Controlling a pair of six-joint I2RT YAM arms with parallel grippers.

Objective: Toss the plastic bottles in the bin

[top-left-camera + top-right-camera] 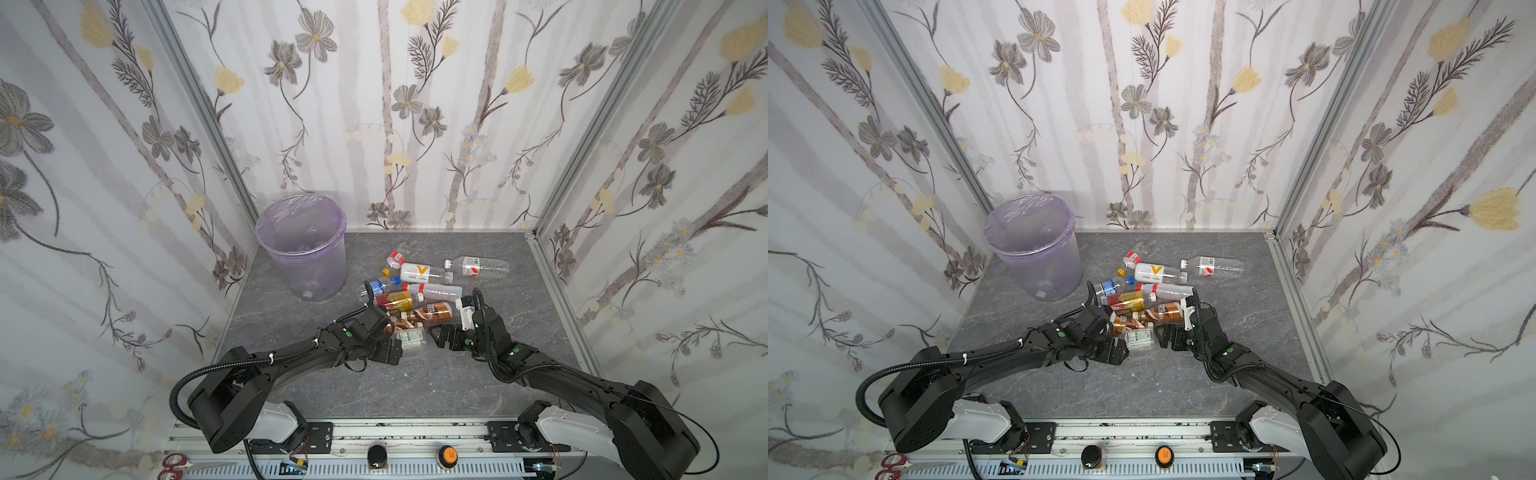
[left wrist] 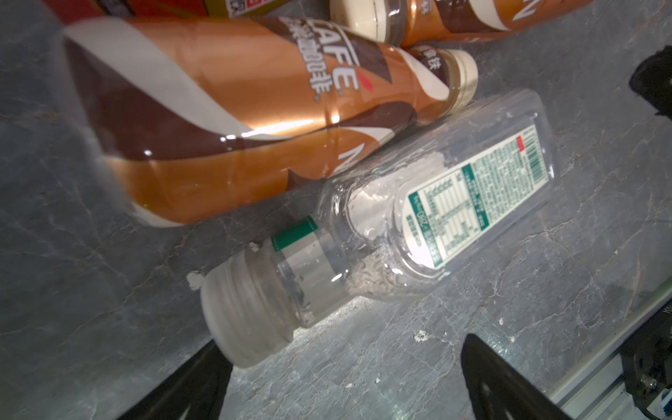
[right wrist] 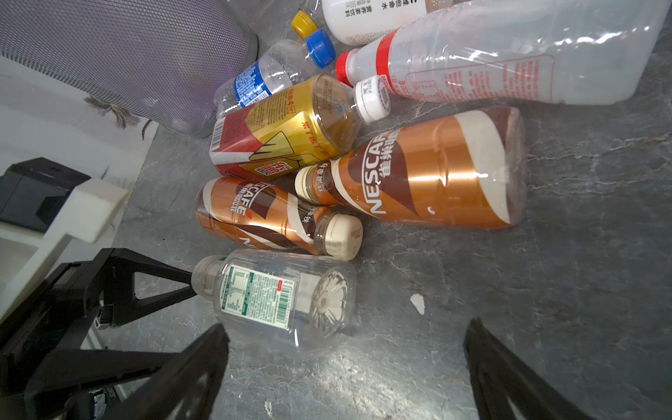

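Hands open: left hand [image 2: 343, 345], right hand [image 3: 347, 345] flank clear bottle [image 3: 276, 298]; tabletop [image 1: 415, 382] bare frontward; bin [image 1: 305, 257] seemingly against wall [image 1: 199, 199].

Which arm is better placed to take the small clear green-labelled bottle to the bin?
Probably left: the open left gripper sits by the cap of the clear bottle, and the bin stands on that arm's side.
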